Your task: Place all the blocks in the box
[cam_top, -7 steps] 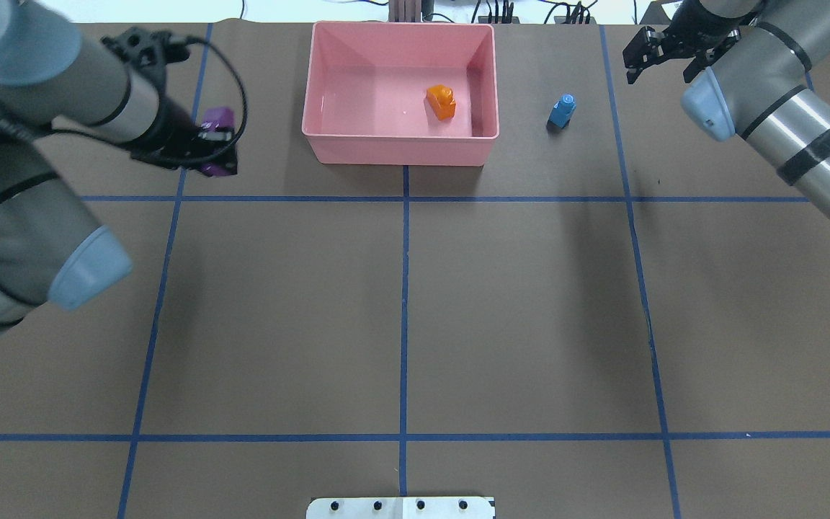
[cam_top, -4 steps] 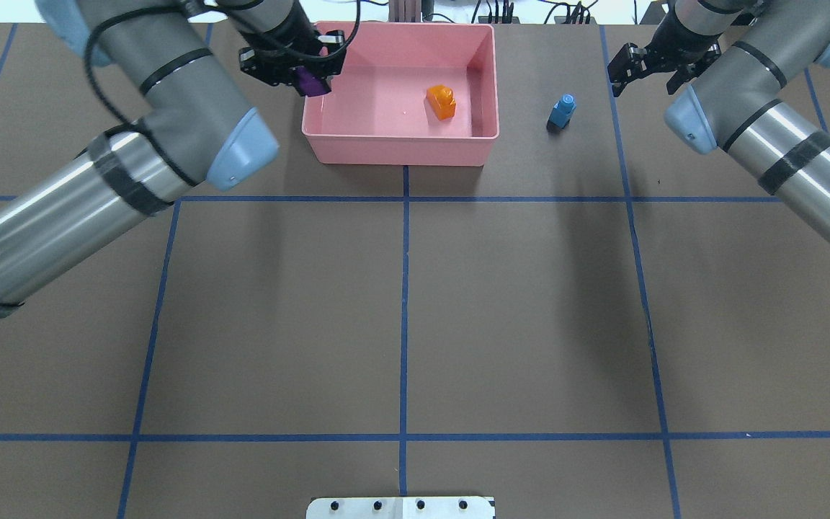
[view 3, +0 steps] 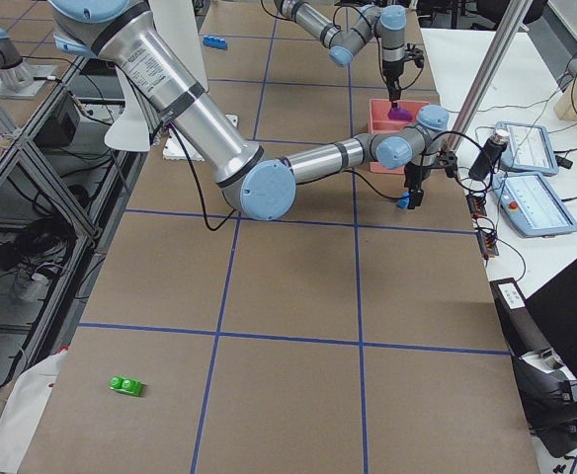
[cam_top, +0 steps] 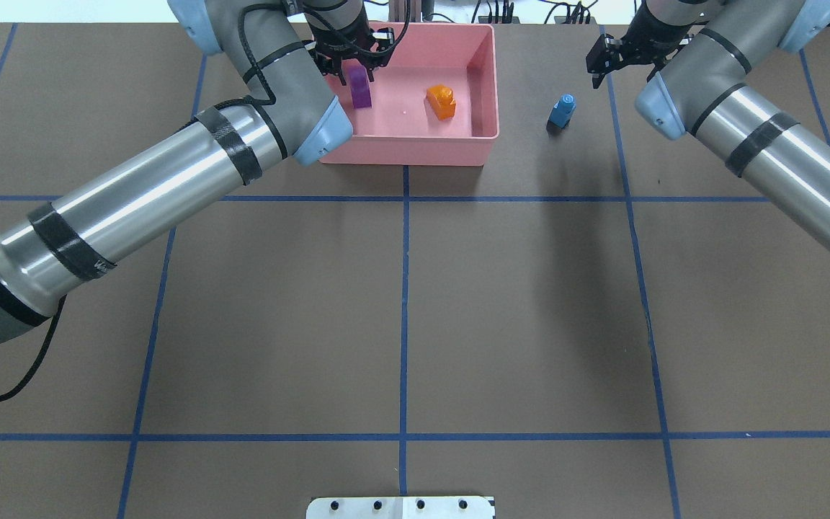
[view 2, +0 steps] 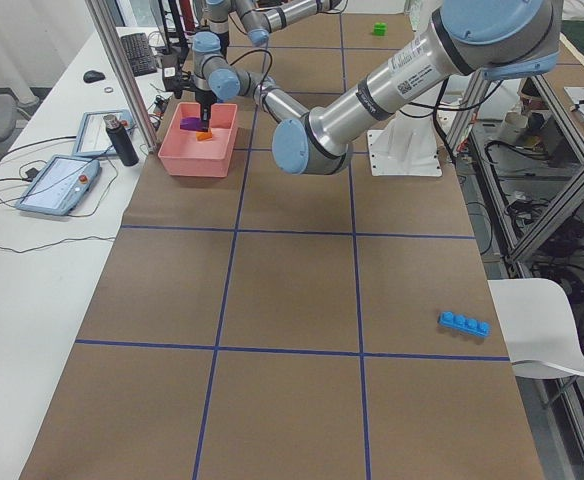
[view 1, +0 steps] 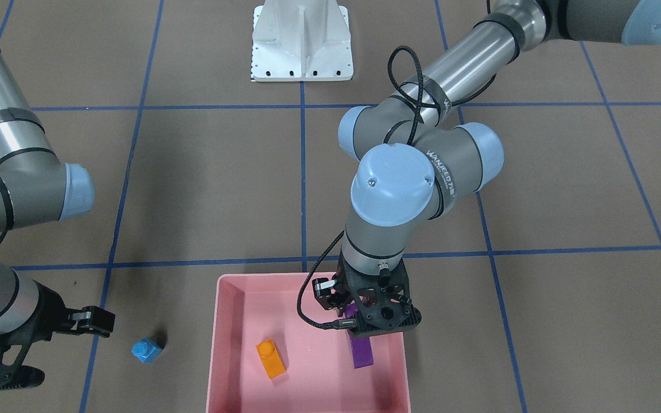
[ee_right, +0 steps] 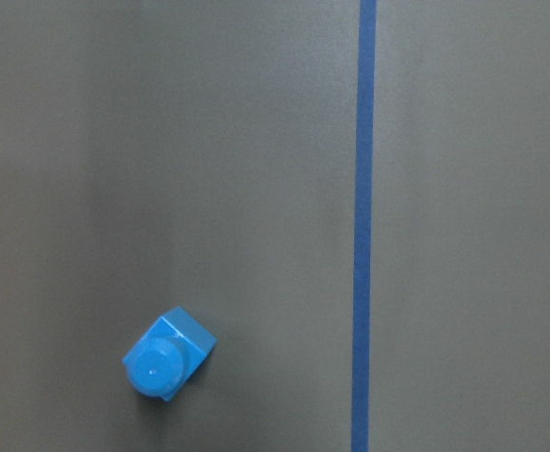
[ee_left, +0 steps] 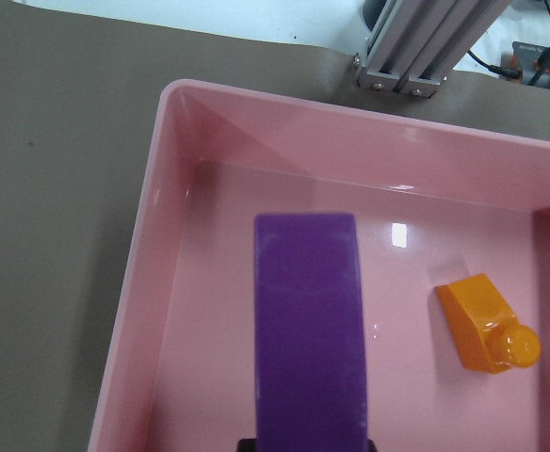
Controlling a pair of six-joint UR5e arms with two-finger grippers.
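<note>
The pink box [cam_top: 400,148] stands at the table's far middle, with the orange block [cam_top: 442,101] lying inside. My left gripper [cam_top: 352,63] is opening to let go of the purple block [cam_top: 361,92] over the box's left part; the left wrist view shows the purple block [ee_left: 308,330] above the box floor, the orange block [ee_left: 487,325] to its right. My right gripper [cam_top: 606,58] is open and empty, just beyond and right of the small blue cube [cam_top: 563,110] on the table. The cube also shows in the right wrist view [ee_right: 169,353].
The long blue block [view 2: 464,323] lies on the table's left end and the green block [view 3: 126,385] on its right end, both far from the box. The white pedestal base [view 1: 302,40] stands at the robot's side. Blue tape lines [cam_top: 404,288] grid the brown table.
My left arm carried the purple block from the table left of the box to over the box's inside. My right gripper moved left, closer to the small blue cube.
</note>
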